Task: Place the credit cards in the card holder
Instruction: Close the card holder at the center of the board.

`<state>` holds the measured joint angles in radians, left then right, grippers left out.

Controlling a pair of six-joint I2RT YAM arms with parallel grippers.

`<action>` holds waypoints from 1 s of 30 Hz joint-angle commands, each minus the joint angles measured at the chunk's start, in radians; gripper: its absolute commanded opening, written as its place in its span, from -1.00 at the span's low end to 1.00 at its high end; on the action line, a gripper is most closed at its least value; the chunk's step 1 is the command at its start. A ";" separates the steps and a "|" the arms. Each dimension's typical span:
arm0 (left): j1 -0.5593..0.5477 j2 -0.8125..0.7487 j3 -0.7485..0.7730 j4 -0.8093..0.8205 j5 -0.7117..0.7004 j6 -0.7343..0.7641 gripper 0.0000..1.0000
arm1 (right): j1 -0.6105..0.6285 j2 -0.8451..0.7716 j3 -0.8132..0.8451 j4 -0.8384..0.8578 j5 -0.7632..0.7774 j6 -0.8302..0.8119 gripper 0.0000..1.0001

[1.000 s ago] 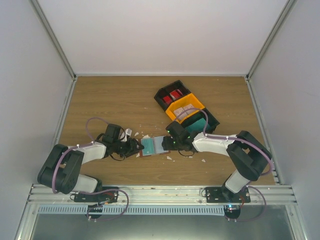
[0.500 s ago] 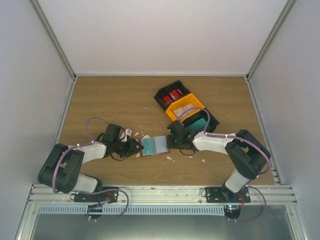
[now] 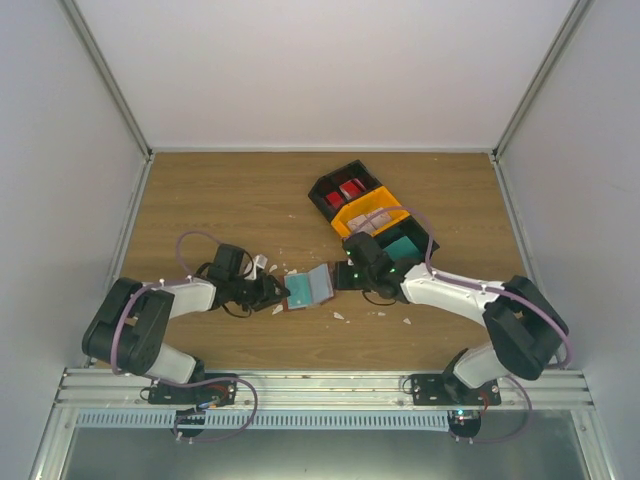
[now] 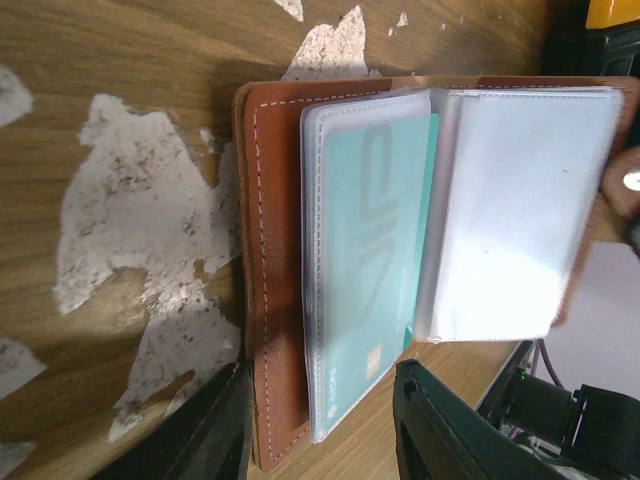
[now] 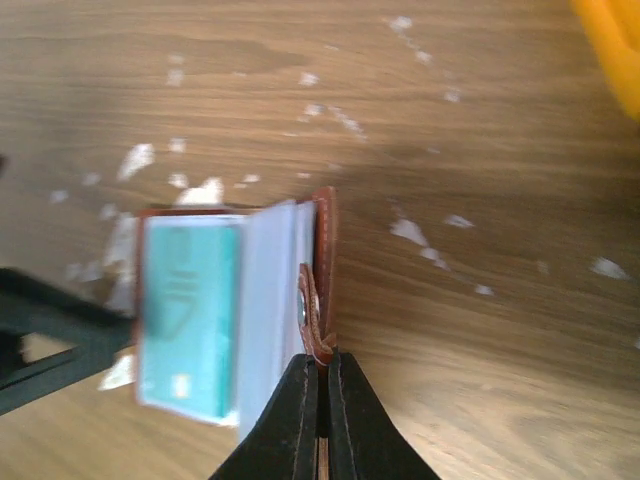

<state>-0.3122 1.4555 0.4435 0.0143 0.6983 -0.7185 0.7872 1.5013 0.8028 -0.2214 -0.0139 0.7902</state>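
The reddish-brown card holder (image 3: 310,287) lies open between both arms. A teal credit card (image 4: 365,260) sits in its left clear sleeve, also visible in the right wrist view as a teal card (image 5: 185,310). My left gripper (image 4: 320,370) straddles the holder's near left corner. One finger is against the leather edge (image 4: 275,250) and the other is by the sleeves' lower edge. My right gripper (image 5: 320,362) is shut on the snap tab (image 5: 312,320), holding the right cover (image 5: 326,230) upright. More credit cards lie in the bin: red (image 3: 345,190), whitish (image 3: 370,218) and teal (image 3: 403,245).
The black-and-orange three-compartment bin tray (image 3: 322,197) stands just behind the right gripper (image 3: 345,275). Small white scraps (image 3: 338,316) dot the wood around the holder, with worn pale patches (image 4: 150,230) beside it. Grey walls enclose the table on three sides.
My right gripper has shut on the snap tab and lifted the right cover, so the holder now stands partly folded. The right arm has risen. The left gripper stays put.
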 commanded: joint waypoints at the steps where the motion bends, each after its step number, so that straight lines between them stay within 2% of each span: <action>1: -0.003 0.048 0.012 -0.003 -0.030 0.031 -0.17 | 0.000 -0.047 0.022 0.067 -0.132 -0.078 -0.99; 10: -0.018 0.141 0.040 0.094 0.024 0.024 -0.36 | 0.003 0.027 0.039 0.251 -0.364 -0.098 -0.99; 15: -0.025 0.172 0.057 0.120 0.014 0.022 -0.44 | 0.007 0.126 0.066 0.332 -0.434 -0.089 -0.99; 19: -0.024 0.137 0.045 0.084 -0.066 0.020 -0.44 | 0.009 0.230 0.104 0.371 -0.463 -0.095 -0.99; 24: -0.025 -0.006 -0.010 -0.029 -0.254 0.005 -0.43 | 0.011 0.329 0.131 0.416 -0.504 -0.098 -0.94; 26: -0.024 -0.079 -0.031 -0.074 -0.314 -0.006 -0.41 | 0.011 0.360 0.133 0.432 -0.517 -0.098 -0.79; 30: -0.024 -0.198 -0.048 -0.154 -0.417 -0.017 -0.41 | 0.012 0.407 0.154 0.413 -0.527 -0.110 -0.29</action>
<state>-0.3363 1.3521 0.4202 -0.0242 0.4652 -0.7254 0.7940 1.8637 0.9295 0.1776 -0.5106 0.6994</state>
